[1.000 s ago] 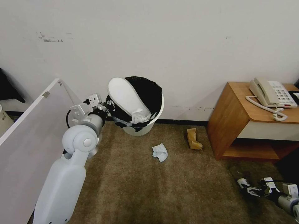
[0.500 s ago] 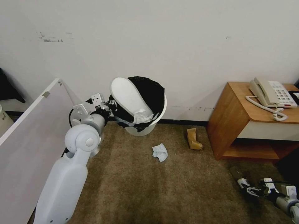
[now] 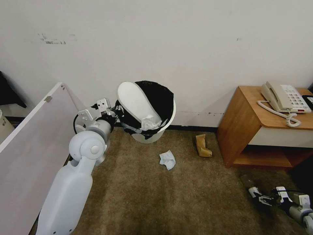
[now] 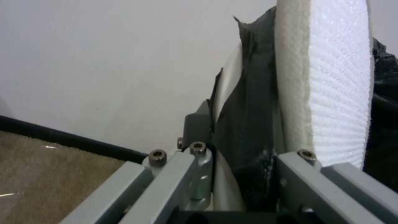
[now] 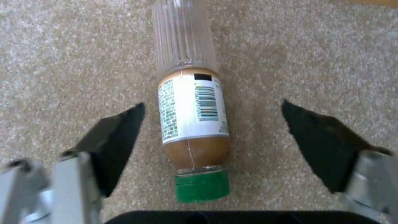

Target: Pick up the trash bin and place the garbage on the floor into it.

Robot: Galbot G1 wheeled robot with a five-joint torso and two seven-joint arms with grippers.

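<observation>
While left fingers (image 4: 244, 174) clamp one trash bin (image 3: 163, 129), right fingers (image 5: 104, 143) straddle one bottle (image 5: 192, 124), spread.

You see a white bin (image 3: 148, 137) lined black, a white slipper (image 3: 135, 99), beige-brown carpet (image 3: 156, 199), tan paper (image 3: 202, 146), and a green-capped bottle (image 5: 191, 118) with a white barcoded label.

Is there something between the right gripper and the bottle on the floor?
Nothing visible. The right gripper is open, its fingers either side of the bottle, which lies on bare carpet.
</observation>
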